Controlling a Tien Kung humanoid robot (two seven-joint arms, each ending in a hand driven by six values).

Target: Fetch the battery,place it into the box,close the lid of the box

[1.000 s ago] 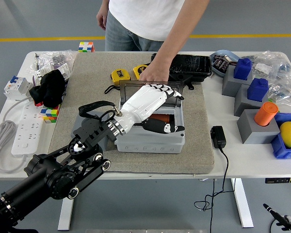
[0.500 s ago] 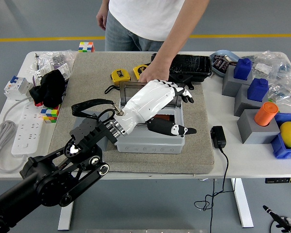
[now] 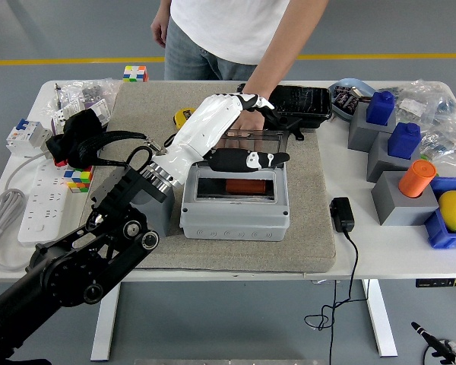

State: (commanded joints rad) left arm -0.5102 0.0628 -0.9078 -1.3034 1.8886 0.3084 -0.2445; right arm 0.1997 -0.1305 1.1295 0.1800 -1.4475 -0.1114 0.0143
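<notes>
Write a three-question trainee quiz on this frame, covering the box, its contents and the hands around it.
1. True or false: an orange object lies inside the grey box.
2. Which hand reaches over the box? A) the left robot hand B) the right robot hand C) neither
3. Fill in: the person's hand is at the ___ edge of the box, next to the robot's fingertips.

Key
1. True: the orange battery shows through the box's window.
2. A: the white left robot hand extends over the box with fingers spread; the right one is at the frame's bottom-right corner, away from the box.
3. Far, toward the black case.
</notes>
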